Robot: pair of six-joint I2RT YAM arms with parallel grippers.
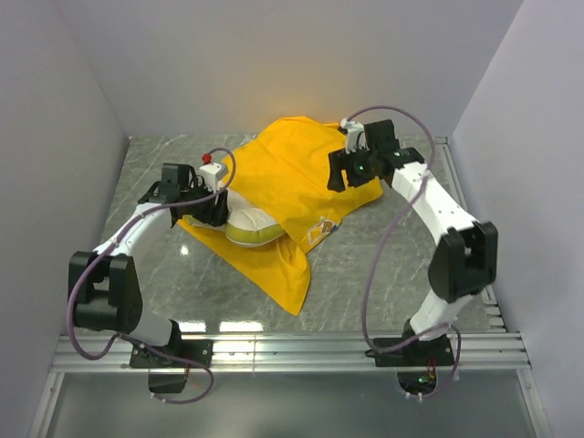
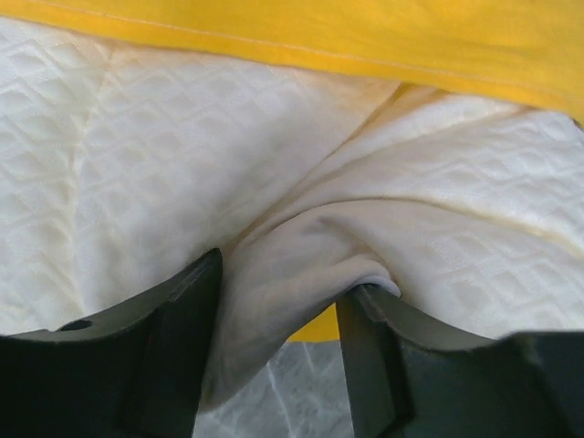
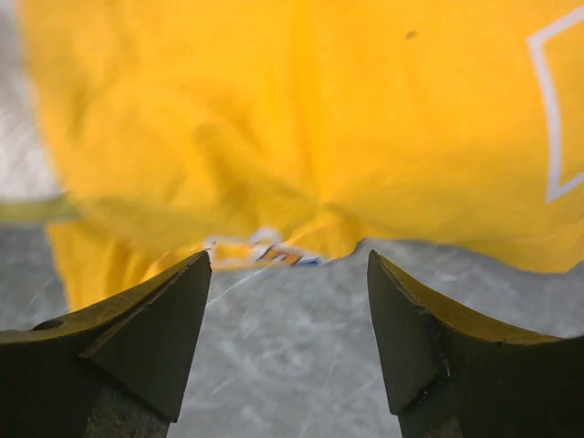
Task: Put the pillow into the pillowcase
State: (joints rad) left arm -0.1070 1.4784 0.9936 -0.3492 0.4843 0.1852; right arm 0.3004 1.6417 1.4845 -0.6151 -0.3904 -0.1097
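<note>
The yellow pillowcase [image 1: 292,173] lies crumpled across the middle of the table. The cream-white pillow [image 1: 254,225] pokes out from its left opening, and most of it is hidden under the yellow cloth. My left gripper [image 1: 222,208] is at the pillow's left end. In the left wrist view it [image 2: 278,274] is open around a bunched fold of the quilted pillow [image 2: 182,164], with the pillowcase hem [image 2: 365,32] across the top. My right gripper [image 1: 349,175] is over the pillowcase's right edge. In the right wrist view it [image 3: 288,257] is open and empty, and the pillowcase [image 3: 319,119] lies just beyond its fingertips.
The grey marble table [image 1: 392,274] is closed in by white walls on the left, back and right. A metal rail [image 1: 292,345] runs along the near edge by the arm bases. A printed corner of the pillowcase [image 1: 321,230] lies folded towards the front.
</note>
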